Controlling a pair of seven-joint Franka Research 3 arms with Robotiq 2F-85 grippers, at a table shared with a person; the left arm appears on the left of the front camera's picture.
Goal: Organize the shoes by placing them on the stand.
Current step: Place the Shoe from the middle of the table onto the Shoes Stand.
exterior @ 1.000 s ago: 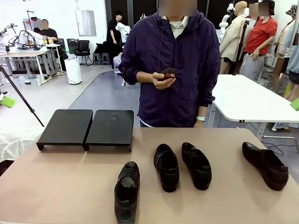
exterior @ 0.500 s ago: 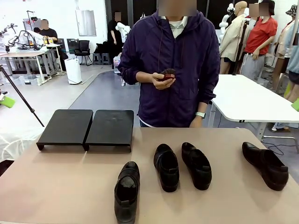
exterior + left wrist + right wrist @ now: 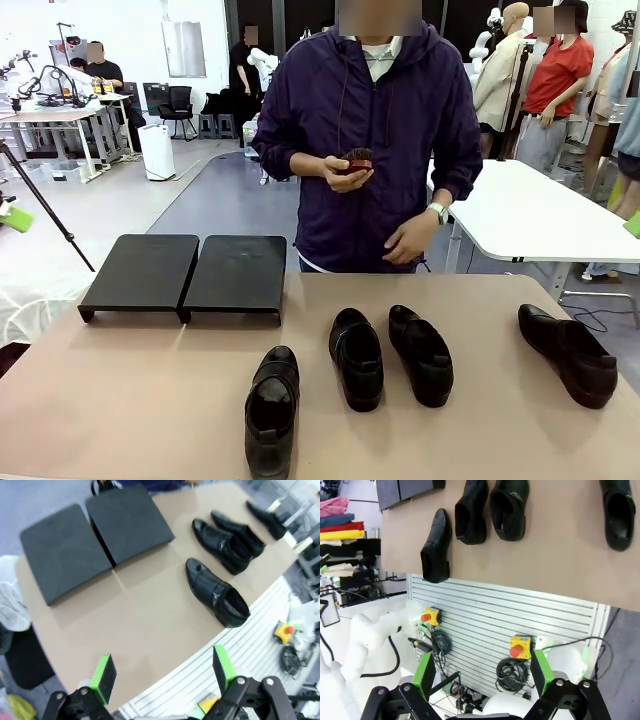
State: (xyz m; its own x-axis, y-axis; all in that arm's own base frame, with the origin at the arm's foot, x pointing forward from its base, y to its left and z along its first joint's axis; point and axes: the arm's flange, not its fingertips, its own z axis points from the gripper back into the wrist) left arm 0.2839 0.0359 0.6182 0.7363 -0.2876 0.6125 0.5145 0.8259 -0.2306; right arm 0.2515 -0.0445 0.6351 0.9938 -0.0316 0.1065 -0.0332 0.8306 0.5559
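The stand (image 3: pixel 140 270), two matte black panels touching side by side, sat at the far left corner of the table (image 3: pixel 120 385), its tops bare. From the left wrist view the stand (image 3: pixel 127 522) lay beyond a stretch of bare tan tabletop.

The near shoe (image 3: pixel 272 410) lay close to the near edge, left of the middle, toe toward the far edge. Just right of it and farther in, the second shoe (image 3: pixel 357 358) and third shoe (image 3: pixel 421 354) lay side by side near the middle, close together, toes angled to the far left. The fourth shoe (image 3: pixel 567 353) lay well apart from them by the right edge, toe also angled far left.

A person in a dark purple hooded jacket (image 3: pixel 365 130) stood at the far edge. One hand (image 3: pixel 345 172) held what looked like a small brush (image 3: pixel 360 158) at chest height. The other hand (image 3: pixel 410 237), a watch (image 3: pixel 437 211) on its wrist, hung above the far edge.

The left gripper (image 3: pixel 162 672) hovered high over the near left corner, jaws wide apart. The right gripper (image 3: pixel 482 672) hung outside the near edge over a slatted panel (image 3: pixel 485 615) carrying yellow stop buttons (image 3: pixel 520 647), jaws wide apart.
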